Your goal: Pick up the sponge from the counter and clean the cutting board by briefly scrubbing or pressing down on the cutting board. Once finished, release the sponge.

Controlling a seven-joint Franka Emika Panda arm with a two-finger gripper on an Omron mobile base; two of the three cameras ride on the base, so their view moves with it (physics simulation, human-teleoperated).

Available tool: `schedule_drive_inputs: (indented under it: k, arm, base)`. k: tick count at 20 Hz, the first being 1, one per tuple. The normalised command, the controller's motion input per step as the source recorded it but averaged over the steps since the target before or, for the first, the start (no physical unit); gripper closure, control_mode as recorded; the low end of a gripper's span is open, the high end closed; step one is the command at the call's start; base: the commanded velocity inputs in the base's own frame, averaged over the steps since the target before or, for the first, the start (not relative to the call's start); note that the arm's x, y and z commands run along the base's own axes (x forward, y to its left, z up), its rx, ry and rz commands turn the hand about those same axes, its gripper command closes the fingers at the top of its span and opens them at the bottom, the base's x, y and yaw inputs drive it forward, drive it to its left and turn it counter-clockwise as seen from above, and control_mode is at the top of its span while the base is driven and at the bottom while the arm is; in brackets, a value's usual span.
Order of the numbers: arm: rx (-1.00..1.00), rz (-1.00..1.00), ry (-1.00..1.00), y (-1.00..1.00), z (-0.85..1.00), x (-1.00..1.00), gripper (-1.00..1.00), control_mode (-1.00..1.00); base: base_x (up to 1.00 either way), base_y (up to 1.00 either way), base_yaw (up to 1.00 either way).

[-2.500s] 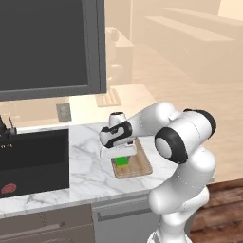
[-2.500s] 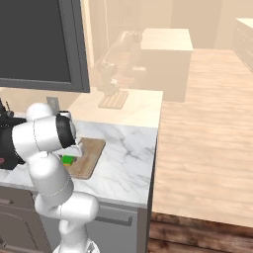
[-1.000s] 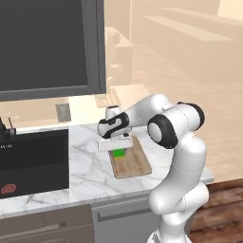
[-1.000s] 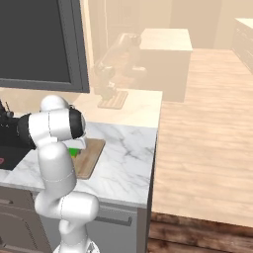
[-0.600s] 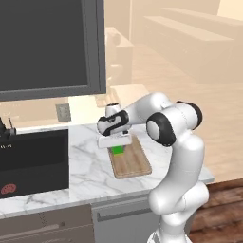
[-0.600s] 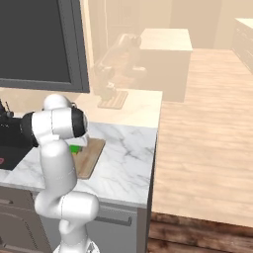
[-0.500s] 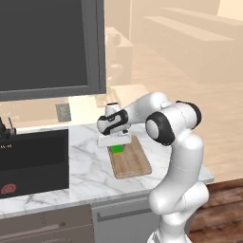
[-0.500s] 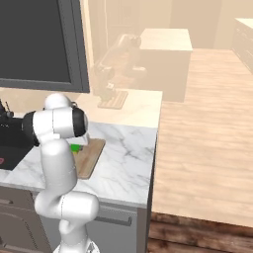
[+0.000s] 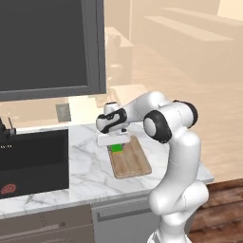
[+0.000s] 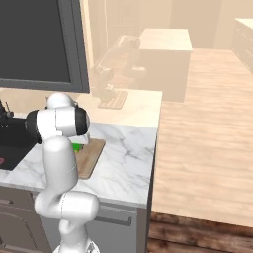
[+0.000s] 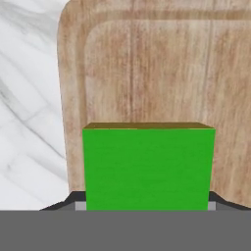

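The green sponge (image 11: 148, 166) sits between my gripper's (image 11: 147, 207) dark fingertips (image 11: 73, 199), and the gripper is shut on it. Under it lies the wooden cutting board (image 11: 162, 73), with the marble counter (image 11: 29, 98) beside it. From the left base view my gripper (image 9: 115, 141) holds the sponge (image 9: 116, 148) down at the far end of the cutting board (image 9: 132, 162). From the right base view, the sponge (image 10: 76, 147) peeks out behind my arm at the board's (image 10: 92, 158) far end.
A dark sink (image 9: 28, 161) is set into the counter left of the board. A large dark panel (image 9: 47, 42) hangs above it. A pale slatted wooden piece (image 10: 112, 100) lies on the beige surface behind. The counter's edge (image 10: 148, 168) runs to the right.
My gripper has carried the sponge along the board from its middle toward the far end, then only drifted slightly. The jaws have stayed shut on the sponge.
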Motion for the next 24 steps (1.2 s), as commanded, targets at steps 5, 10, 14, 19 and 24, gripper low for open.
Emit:
schedule_drive_inputs:
  k: [5, 10, 14, 19, 24]
  arm:
    - [0.00, -0.02, 0.00, 0.01, -0.18, 0.06, 1.00, -1.00]
    - [0.00, -0.03, 0.00, 0.00, 0.00, 0.36, 1.00, -1.00]
    - [0.00, -0.02, 0.00, 0.00, 0.00, 0.39, 1.00, -1.00]
    - [0.00, 0.00, 0.00, 0.00, -0.30, 0.17, 1.00, -1.00]
    - [0.00, 0.00, 0.01, 0.00, -0.55, 0.01, 1.00, -1.00]
  base:
    - [0.00, 0.00, 0.00]
    - [0.00, 0.00, 0.00]
    - [0.00, 0.00, 0.00]
    - [0.00, 0.00, 0.00]
    - [0.00, 0.00, 0.00]
